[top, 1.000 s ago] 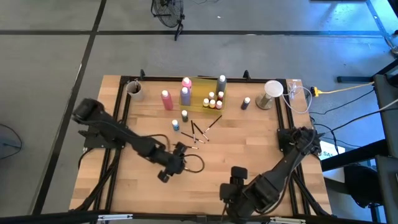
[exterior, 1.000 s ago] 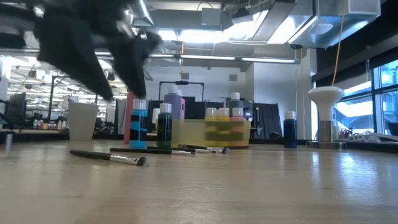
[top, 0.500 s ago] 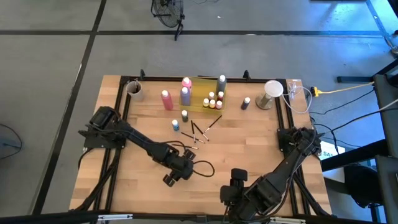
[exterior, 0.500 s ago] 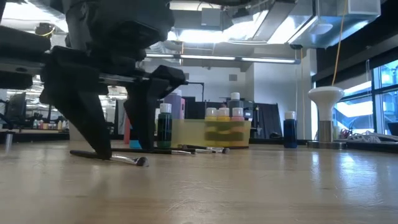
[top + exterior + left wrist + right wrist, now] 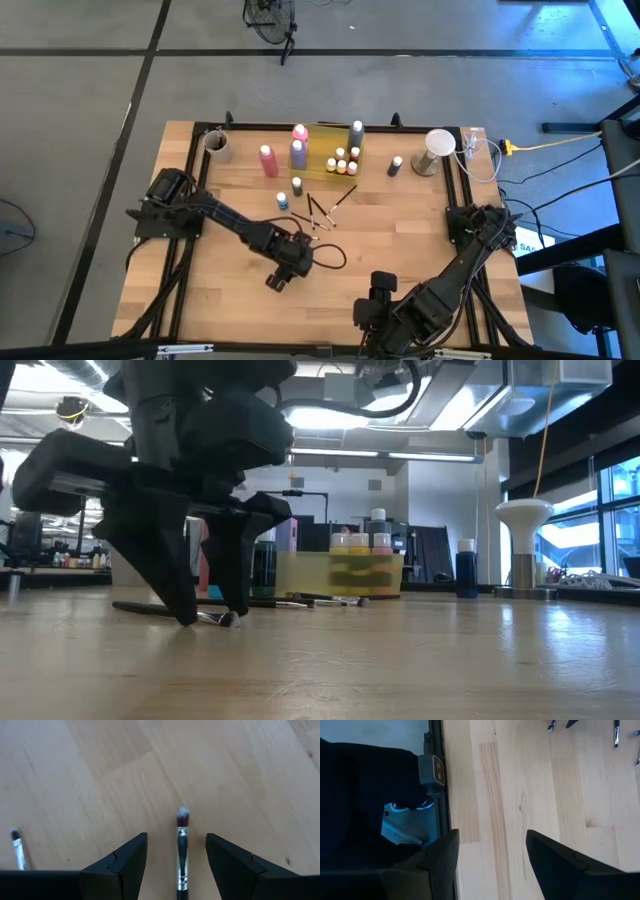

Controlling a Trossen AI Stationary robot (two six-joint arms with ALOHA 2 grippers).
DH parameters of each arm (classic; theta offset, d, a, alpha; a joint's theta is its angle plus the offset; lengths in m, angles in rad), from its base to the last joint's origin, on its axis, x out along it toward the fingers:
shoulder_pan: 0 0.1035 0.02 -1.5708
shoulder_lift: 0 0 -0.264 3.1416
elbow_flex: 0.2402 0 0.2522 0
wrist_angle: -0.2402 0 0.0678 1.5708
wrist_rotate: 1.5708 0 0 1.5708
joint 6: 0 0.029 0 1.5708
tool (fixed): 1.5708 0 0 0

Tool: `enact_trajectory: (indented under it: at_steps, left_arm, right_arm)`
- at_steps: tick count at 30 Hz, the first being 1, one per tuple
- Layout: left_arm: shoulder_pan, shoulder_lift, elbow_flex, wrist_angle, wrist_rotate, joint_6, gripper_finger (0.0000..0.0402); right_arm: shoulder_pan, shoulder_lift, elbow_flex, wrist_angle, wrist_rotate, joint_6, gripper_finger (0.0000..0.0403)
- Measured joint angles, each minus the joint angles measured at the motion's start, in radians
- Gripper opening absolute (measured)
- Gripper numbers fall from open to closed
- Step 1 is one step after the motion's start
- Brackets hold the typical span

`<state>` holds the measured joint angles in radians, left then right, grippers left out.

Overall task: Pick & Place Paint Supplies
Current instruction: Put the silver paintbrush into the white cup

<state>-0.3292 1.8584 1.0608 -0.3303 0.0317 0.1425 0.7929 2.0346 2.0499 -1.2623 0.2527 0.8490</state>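
Two dark fingers (image 5: 125, 865) of the left gripper (image 5: 177, 865) stand apart with a thin brush (image 5: 182, 855) lying on the table (image 5: 235, 770) in the gap between them, touching neither finger as far as the left wrist view shows; its pale tip pokes out just past the fingertips. A second brush (image 5: 19, 852) lies well off to the side of one finger. In the low view the same gripper (image 5: 210, 615) has its fingertips down at the wooden surface, straddling the brush (image 5: 215, 617), though whether they actually touch the wood is hard to tell from that angle. From above, the left gripper (image 5: 300, 243) sits at the near end of the little cluster of brushes (image 5: 322, 210), with the blue bottles (image 5: 289, 194) just beyond it and the pink bottle (image 5: 267, 160), purple bottle (image 5: 298, 152), grey bottle (image 5: 357, 134) and the small white-capped bottles (image 5: 342, 161) in the yellow tray (image 5: 328, 140) farther out still. A dark blue bottle (image 5: 395, 165) stands beside the white stemmed cup (image 5: 436, 148). The right gripper (image 5: 490, 860) waits at the table's near edge with its fingers spread and nothing between them but bare wood.
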Motion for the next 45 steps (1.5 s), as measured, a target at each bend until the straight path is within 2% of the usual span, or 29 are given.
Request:
enact_trajectory:
  at_steps: [11, 22, 34, 45]
  left_arm:
    - [-0.001, 0.061, -0.002, 0.062, 0.028, -0.038, 0.0195]
    - [0.003, 0.063, 0.0, 0.026, 0.013, -0.104, 0.0118]
    - [-0.003, 0.063, 0.002, 0.003, 0.01, -0.106, 0.0103]
    - [-0.003, 0.062, 0.002, -0.005, 0.019, -0.077, 0.0063]
  right_arm:
    - [0.0, 0.0, 0.0, 0.013, 0.002, 0.0, 0.0233]
    - [0.0, 0.0, 0.0, 0.03, 0.001, 0.0, 0.0233]
    - [0.0, 0.0, 0.0, 0.041, -0.002, 0.0, 0.0234]
    - [0.0, 0.0, 0.0, 0.041, -0.002, 0.0, 0.0234]
